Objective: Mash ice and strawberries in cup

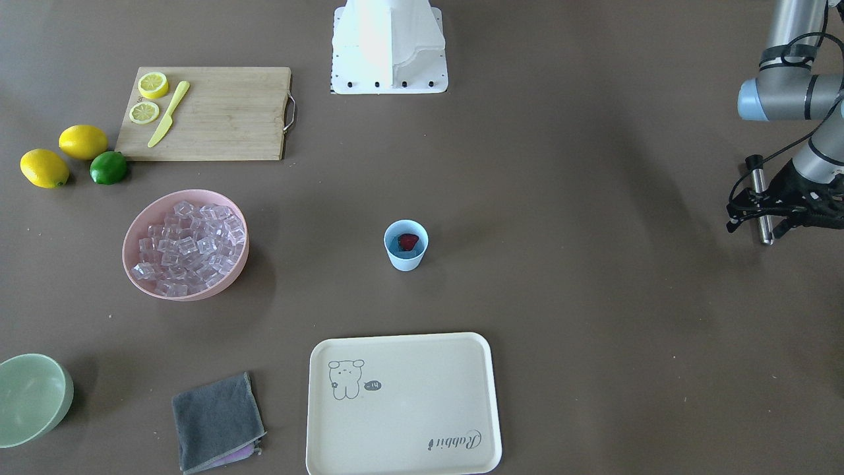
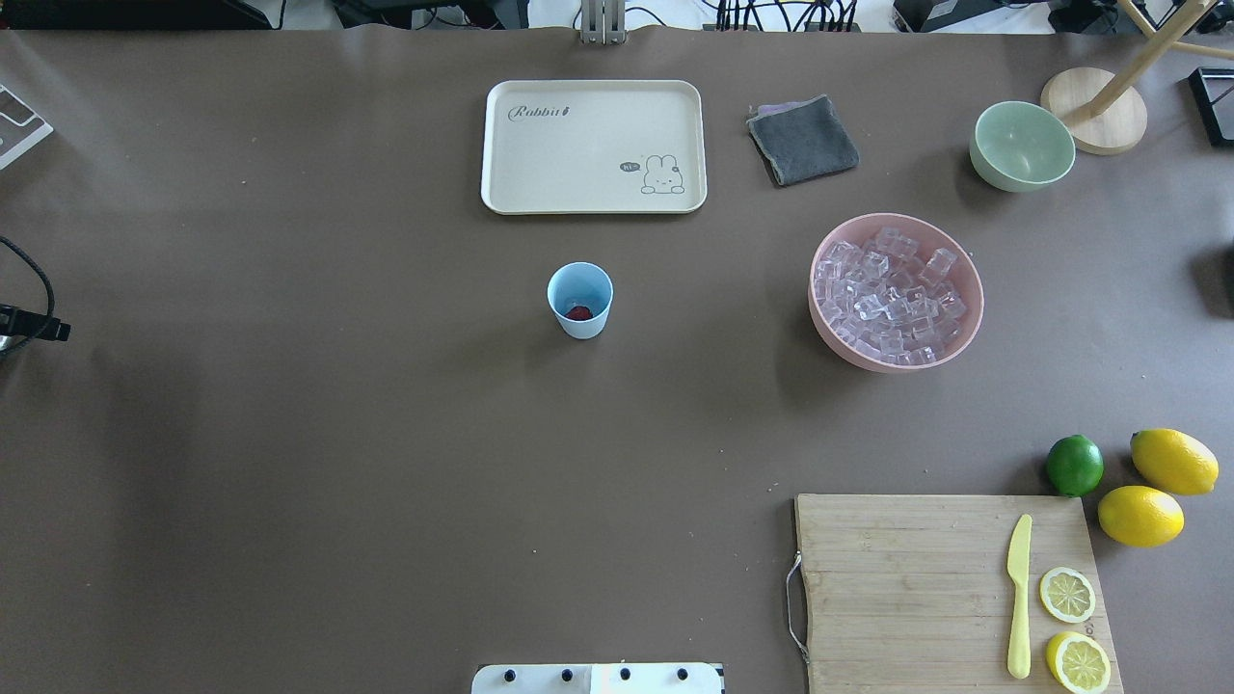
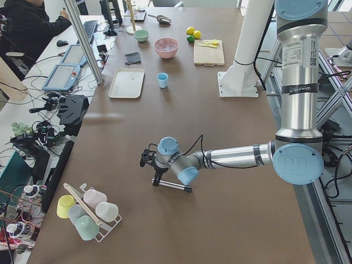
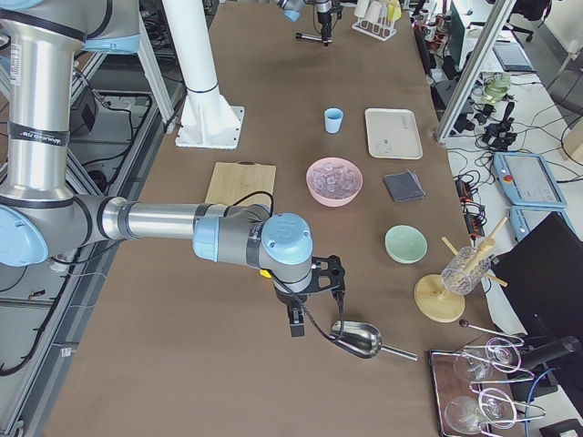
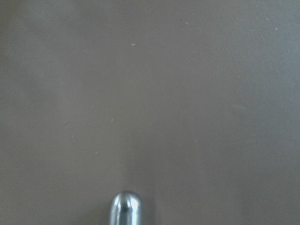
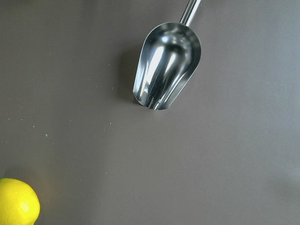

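Note:
The pale-blue cup [image 1: 405, 256] stands mid-table, also in the overhead view [image 2: 579, 326]. A red strawberry [image 1: 408, 242] lies inside it. I see no ice in the cup. The ice [image 1: 190, 247] fills the pink bowl [image 1: 198, 291]. My left gripper [image 1: 759, 208] is at the table's far end, open above a metal rod [image 1: 761, 198]; the rod's rounded tip [image 5: 125, 208] shows in the left wrist view. My right gripper [image 4: 314, 296] hovers beside a metal scoop [image 6: 166, 65] lying on the table. I cannot tell whether it is open or shut.
A cream tray [image 1: 409, 422], grey cloth [image 1: 216, 422] and pale-green bowl [image 1: 30, 399] sit beyond the cup. A cutting board [image 1: 224, 119] holds a yellow knife and lemon halves, with lemons and a lime [image 1: 108, 167] beside it. A lemon [image 6: 16, 204] lies near the scoop.

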Action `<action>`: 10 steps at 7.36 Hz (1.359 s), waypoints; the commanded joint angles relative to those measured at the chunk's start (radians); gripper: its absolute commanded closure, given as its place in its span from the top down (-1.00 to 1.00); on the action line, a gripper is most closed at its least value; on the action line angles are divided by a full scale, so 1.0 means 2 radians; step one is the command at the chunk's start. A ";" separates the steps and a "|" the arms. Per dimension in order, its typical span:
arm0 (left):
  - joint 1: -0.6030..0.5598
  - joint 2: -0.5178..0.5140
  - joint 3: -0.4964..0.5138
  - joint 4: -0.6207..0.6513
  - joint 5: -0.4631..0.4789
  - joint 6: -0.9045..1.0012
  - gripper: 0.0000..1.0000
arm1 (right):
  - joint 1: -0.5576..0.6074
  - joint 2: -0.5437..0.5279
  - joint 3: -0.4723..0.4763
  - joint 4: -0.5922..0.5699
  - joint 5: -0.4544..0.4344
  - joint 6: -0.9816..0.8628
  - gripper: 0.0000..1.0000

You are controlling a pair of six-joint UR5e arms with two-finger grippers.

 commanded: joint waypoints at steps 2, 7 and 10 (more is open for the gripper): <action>-0.065 -0.066 -0.005 0.095 -0.086 0.019 0.97 | 0.006 -0.002 0.000 -0.001 0.000 0.000 1.00; -0.174 -0.087 -0.093 0.324 -0.120 0.193 0.97 | 0.009 -0.002 -0.010 -0.002 0.006 0.000 1.00; -0.221 0.009 -0.160 0.331 -0.129 0.196 0.97 | 0.011 -0.008 -0.024 0.000 0.009 -0.002 1.00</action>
